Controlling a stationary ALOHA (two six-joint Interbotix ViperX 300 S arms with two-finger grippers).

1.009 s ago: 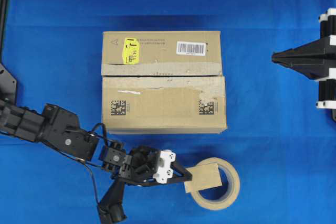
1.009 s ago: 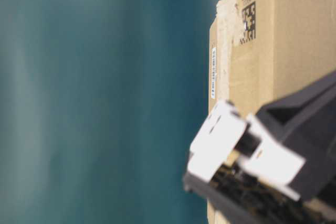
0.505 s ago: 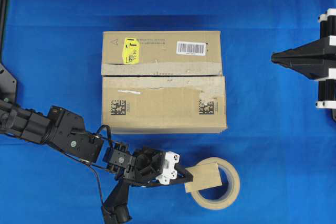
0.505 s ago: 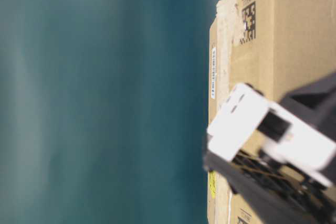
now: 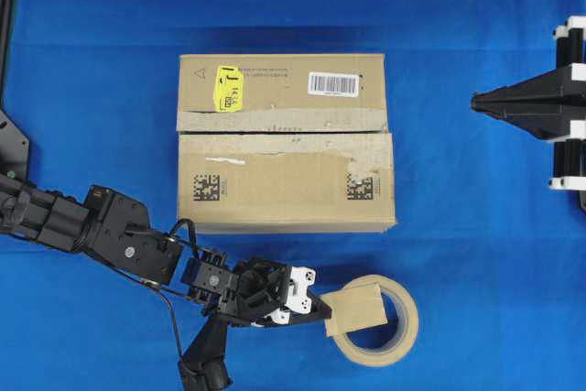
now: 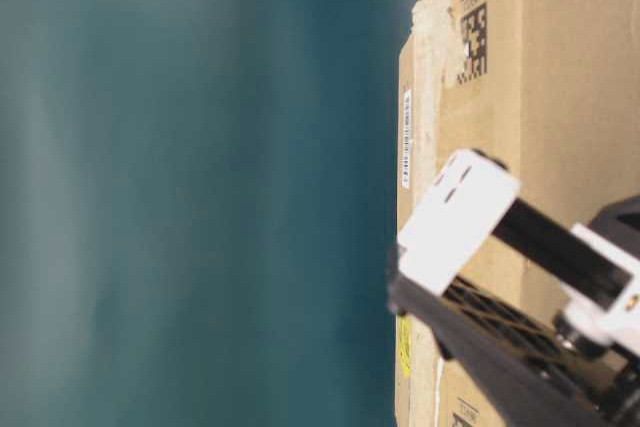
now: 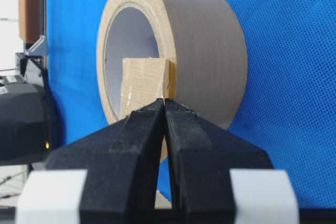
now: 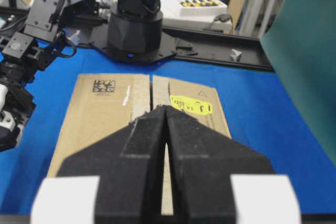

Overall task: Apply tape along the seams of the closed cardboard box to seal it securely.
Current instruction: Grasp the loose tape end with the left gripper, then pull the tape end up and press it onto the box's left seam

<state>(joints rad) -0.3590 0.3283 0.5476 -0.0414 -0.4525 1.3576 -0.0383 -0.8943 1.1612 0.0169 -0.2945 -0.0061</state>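
Observation:
The cardboard box (image 5: 275, 185) lies shut in the middle of the blue cloth, and the seams (image 5: 275, 133) run left to right between pale torn strips. The tape (image 5: 359, 309), a small tan piece, rests across the left of the roll. My left gripper (image 5: 324, 311) is shut on the tape's left edge. In the left wrist view the tape (image 7: 144, 80) stands just past the closed tips of the left gripper (image 7: 165, 102). My right gripper (image 5: 478, 100) hangs shut and holding nothing, right of the box. The right wrist view shows that right gripper (image 8: 165, 107) pointing along the seams (image 8: 151, 90).
The beige tape roll (image 5: 408, 322) lies flat in front of the box near its right corner, and in the left wrist view the roll (image 7: 205, 40) fills the middle. A yellow sticker (image 5: 228, 88) and a barcode label (image 5: 332, 84) mark the box's far flap.
My left jaws have closed from wide open onto the tape's edge, after the arm crept slightly right. The right arm, box and roll have not moved.

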